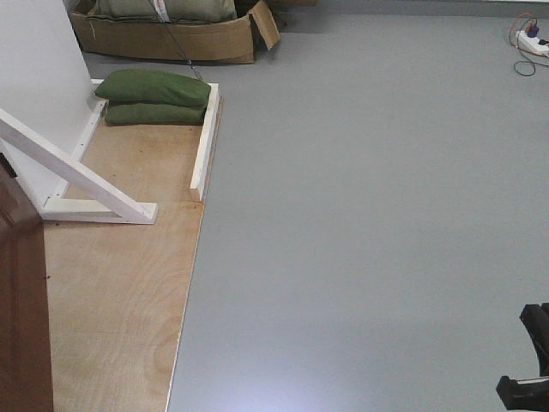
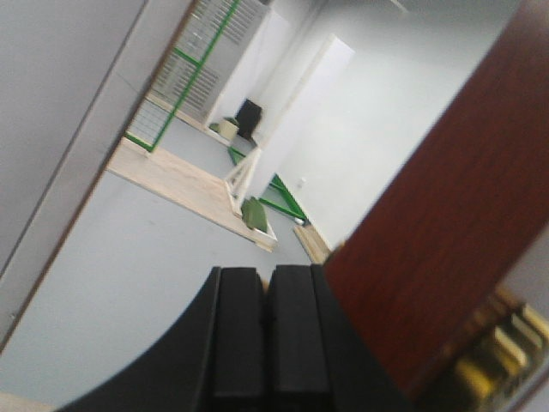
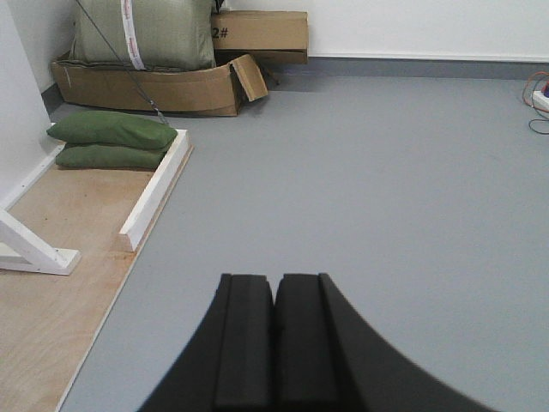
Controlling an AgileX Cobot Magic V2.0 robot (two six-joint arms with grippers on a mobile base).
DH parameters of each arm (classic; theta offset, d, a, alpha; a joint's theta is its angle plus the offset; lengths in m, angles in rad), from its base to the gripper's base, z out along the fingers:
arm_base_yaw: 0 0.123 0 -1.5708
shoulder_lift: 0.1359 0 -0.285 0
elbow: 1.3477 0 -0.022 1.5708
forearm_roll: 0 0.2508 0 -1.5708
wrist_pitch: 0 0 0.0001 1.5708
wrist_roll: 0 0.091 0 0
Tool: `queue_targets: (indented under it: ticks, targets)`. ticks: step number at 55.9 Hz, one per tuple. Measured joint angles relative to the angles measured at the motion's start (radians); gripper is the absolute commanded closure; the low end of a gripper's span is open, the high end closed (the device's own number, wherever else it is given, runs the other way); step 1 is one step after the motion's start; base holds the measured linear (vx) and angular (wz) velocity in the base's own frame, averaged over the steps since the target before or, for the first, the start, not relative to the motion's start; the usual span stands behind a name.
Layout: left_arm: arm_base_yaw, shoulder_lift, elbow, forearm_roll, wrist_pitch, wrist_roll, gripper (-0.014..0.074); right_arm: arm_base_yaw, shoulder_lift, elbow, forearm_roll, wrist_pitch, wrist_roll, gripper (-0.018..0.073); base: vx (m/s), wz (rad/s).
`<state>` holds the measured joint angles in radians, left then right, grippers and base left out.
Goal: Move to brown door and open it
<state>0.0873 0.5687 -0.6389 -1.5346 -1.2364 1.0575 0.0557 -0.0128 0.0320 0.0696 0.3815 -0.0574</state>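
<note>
The brown door (image 1: 21, 300) shows as a dark reddish panel at the lower left of the front view. In the left wrist view the door (image 2: 463, 206) fills the right side, with brass hardware (image 2: 502, 343) at its lower right edge. My left gripper (image 2: 265, 279) is shut and empty, its right finger close beside the door's edge. My right gripper (image 3: 275, 283) is shut and empty, held above bare grey floor. Part of the right arm (image 1: 527, 360) shows at the lower right of the front view.
A plywood floor board (image 1: 120, 292) with a white wooden frame (image 1: 86, 184) lies at the left. Two green sandbags (image 1: 154, 96) rest on the frame's far end. A cardboard box (image 1: 171, 34) stands behind. A power strip with cables (image 1: 532, 39) lies far right.
</note>
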Motion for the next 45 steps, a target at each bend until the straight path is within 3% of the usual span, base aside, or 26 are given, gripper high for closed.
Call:
queue_targets:
  ticks: [10, 26, 45]
  targets:
    - [0.058, 0.034, -0.051, 0.004, -0.001, 0.001, 0.0600, 0.000, 0.000, 0.000, 0.000, 0.000, 0.000, 0.0559, 0.00, 0.00]
    - [0.085, 0.096, -0.056, 0.003, 0.000, -0.012, 0.0600, 0.000, 0.000, 0.000, 0.000, 0.000, 0.000, 0.0559, 0.00, 0.00]
    - [0.085, 0.096, -0.056, 0.002, 0.016, -0.160, 0.0600, 0.000, 0.000, 0.000, 0.000, 0.000, 0.000, 0.0559, 0.00, 0.00]
